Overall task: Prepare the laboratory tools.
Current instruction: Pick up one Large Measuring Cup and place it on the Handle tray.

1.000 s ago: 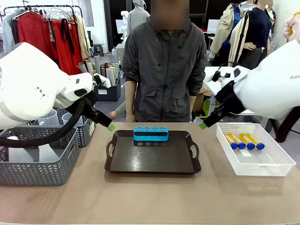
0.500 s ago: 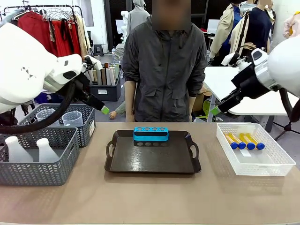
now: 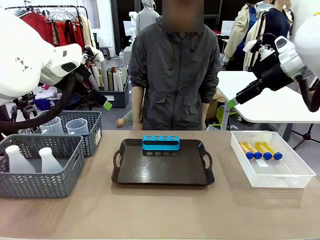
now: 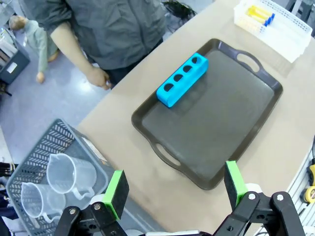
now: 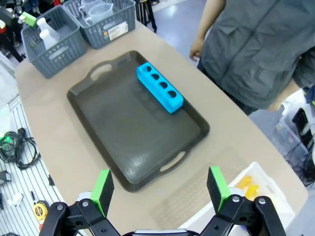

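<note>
Several yellow tubes with blue caps [image 3: 261,150] lie in a white mesh basket at the right; the left wrist view shows the tubes [image 4: 259,14] far off, and the right wrist view has the tubes [image 5: 246,186] near its lower right corner. Two clear beakers [image 3: 79,126] stand in a grey basket at the left; these beakers [image 4: 71,172] also sit below my left gripper. Two white flasks [image 3: 48,160] stand in the nearer grey basket. My left gripper [image 4: 174,189] and right gripper [image 5: 160,184] both hover high above the table, open and holding nothing.
A dark brown handled tray [image 3: 162,172] lies mid-table with a blue four-hole rack [image 3: 160,143] at its far edge. A person [image 3: 175,75] stands behind the table, arms hanging. The white basket [image 3: 295,175] is at the right, the grey baskets [image 3: 45,185] at the left.
Both arms have risen and drawn outward, away from the tray. The left arm has moved off the grey baskets, so the flasks and beakers now show.
</note>
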Robot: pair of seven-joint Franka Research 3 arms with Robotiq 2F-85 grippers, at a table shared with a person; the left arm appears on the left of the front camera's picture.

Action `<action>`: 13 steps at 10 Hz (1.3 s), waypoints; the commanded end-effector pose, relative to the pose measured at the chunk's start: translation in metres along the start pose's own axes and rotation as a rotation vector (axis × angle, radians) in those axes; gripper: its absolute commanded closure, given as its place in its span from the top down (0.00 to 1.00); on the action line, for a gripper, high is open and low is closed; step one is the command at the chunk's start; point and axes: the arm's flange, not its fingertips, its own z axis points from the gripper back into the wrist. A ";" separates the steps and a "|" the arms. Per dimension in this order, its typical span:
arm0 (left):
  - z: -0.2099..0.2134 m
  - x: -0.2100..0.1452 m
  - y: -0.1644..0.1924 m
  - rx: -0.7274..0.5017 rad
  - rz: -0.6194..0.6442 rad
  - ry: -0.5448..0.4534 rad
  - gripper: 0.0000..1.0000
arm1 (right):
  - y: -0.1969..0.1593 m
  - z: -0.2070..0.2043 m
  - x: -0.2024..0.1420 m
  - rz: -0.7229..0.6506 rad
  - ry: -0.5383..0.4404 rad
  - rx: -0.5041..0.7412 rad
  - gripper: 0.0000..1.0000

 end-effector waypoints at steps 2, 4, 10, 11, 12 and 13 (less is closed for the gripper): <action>0.006 0.007 0.007 0.001 -0.009 -0.006 1.00 | -0.011 0.000 0.004 0.022 -0.017 0.028 1.00; 0.006 0.010 0.004 0.021 -0.018 -0.035 1.00 | -0.013 -0.003 0.001 0.031 -0.013 0.020 1.00; 0.007 0.009 0.002 0.010 -0.004 -0.022 1.00 | -0.009 -0.001 -0.001 0.003 0.000 0.008 1.00; 0.007 0.009 0.002 0.010 -0.004 -0.022 1.00 | -0.009 -0.001 -0.001 0.003 0.000 0.008 1.00; 0.007 0.009 0.002 0.010 -0.004 -0.022 1.00 | -0.009 -0.001 -0.001 0.003 0.000 0.008 1.00; 0.007 0.009 0.002 0.010 -0.004 -0.022 1.00 | -0.009 -0.001 -0.001 0.003 0.000 0.008 1.00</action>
